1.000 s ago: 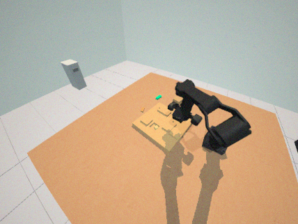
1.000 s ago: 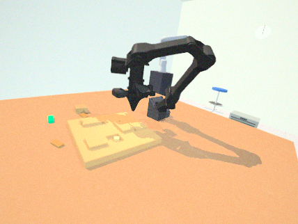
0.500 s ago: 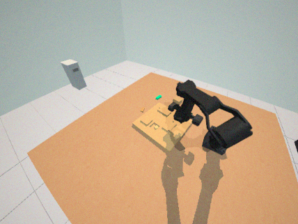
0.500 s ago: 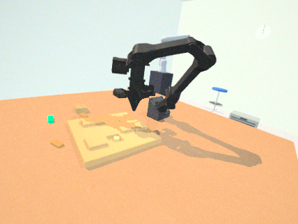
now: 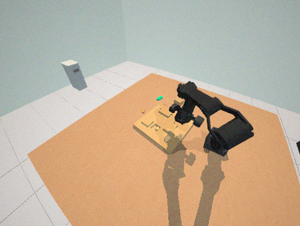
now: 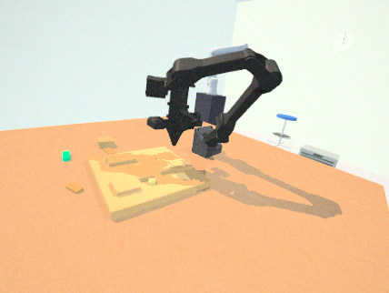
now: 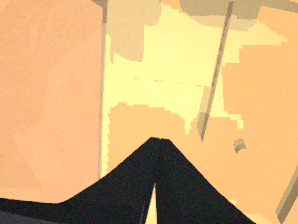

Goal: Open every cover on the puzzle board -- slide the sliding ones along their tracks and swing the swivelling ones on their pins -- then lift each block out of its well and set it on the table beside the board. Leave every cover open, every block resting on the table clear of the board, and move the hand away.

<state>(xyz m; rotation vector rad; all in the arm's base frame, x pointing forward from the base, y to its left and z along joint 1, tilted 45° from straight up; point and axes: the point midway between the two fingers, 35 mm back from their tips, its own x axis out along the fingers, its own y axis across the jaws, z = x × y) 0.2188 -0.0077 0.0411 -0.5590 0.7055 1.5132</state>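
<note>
The yellow puzzle board [image 5: 141,128] [image 6: 105,186] [image 7: 165,95] lies flat, with raised covers and narrow dark edges or slots on top. One raised cover [image 6: 124,187] is near its front-left corner in the exterior view, beside a small raised piece [image 6: 152,181]. My gripper [image 6: 174,144] [image 7: 158,147] is shut and empty, its tips above the board near one edge. On the table clear of the board are a green block [image 5: 159,98] [image 6: 66,156], a flat orange piece [image 5: 144,111] [image 6: 74,187] and a tan block [image 6: 106,142]. Shadows hide which wells are uncovered.
A second small orange piece [image 6: 109,150] lies between the tan block and the board's back edge. The arm's base [image 6: 206,147] stands beyond the board's right side in the exterior view. Long arm shadows cross the board and the table [image 5: 105,168]. A blue stool [image 6: 286,117] stands far off.
</note>
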